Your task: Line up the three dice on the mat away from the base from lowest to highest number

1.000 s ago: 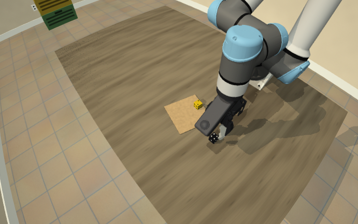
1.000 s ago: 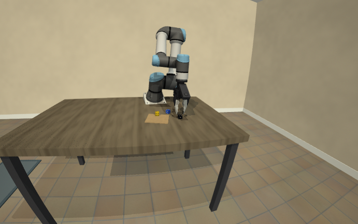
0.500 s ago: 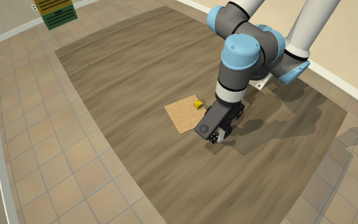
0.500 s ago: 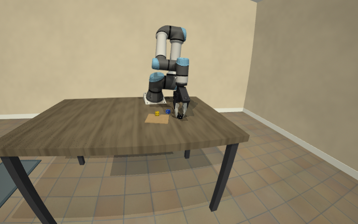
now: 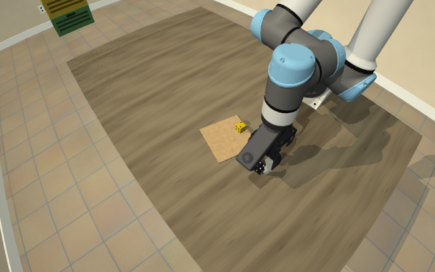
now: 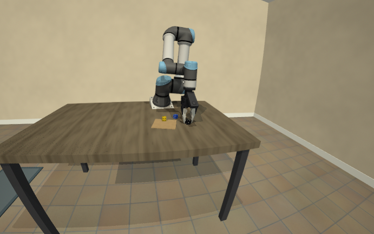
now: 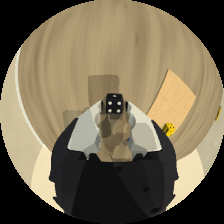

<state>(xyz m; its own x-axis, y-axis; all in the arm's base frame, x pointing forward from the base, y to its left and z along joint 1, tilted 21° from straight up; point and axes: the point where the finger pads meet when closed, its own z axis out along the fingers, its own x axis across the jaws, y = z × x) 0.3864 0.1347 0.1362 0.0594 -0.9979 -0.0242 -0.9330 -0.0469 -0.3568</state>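
Note:
My gripper points down, partly open, its fingertips on either side of the black die. The black die sits on the table off the mat and shows four pips on top in the wrist view. The yellow die stands on the tan mat, close to the edge on the base side. The blue die is off the mat, behind its right corner in the exterior view. The arm hides it in the top view. Yellow's and blue's top numbers are hard to read.
The wooden table carries the robot's base at its back edge. The blue die stands between the yellow die and my gripper in the exterior view. A yellow and green crate is beyond the table.

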